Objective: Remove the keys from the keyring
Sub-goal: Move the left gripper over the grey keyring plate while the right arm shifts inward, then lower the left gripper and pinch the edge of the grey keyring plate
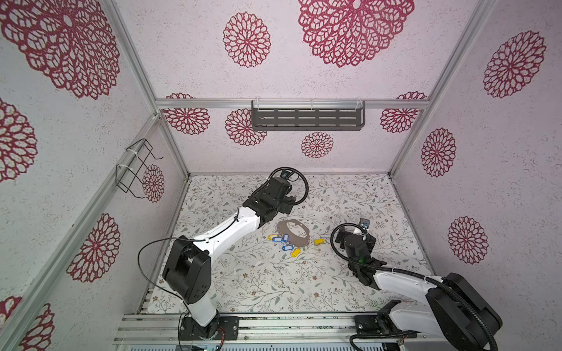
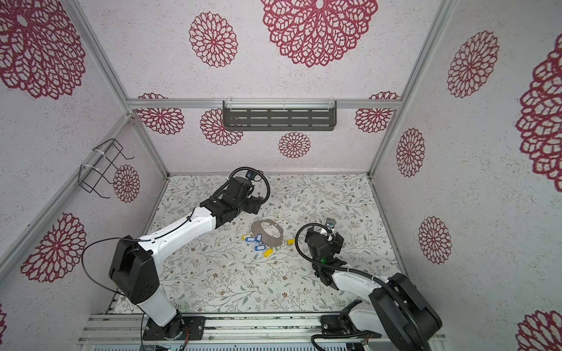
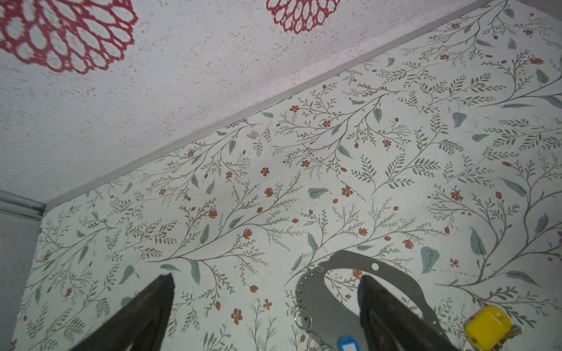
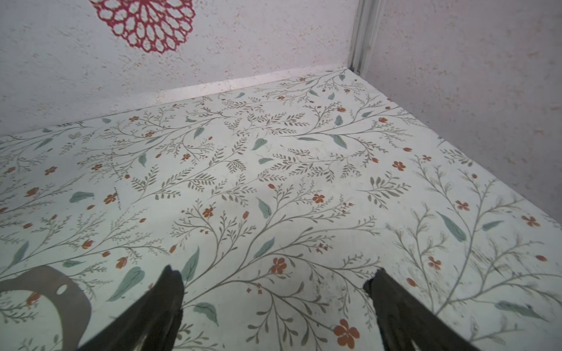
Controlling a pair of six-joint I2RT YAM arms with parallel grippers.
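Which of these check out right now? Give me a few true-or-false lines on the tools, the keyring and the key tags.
1. The left tool and the right tool both stand open and hold nothing. True.
2. The keyring is lifted off the table. False: it lies flat on the table.
3. A yellow tag lies beside the keyring on the right arm's side. True.
4. Every key tag is yellow. False: blue tags lie at the keyring too.
5. The right tool is touching the keyring. False: it is off to the side, apart from it.
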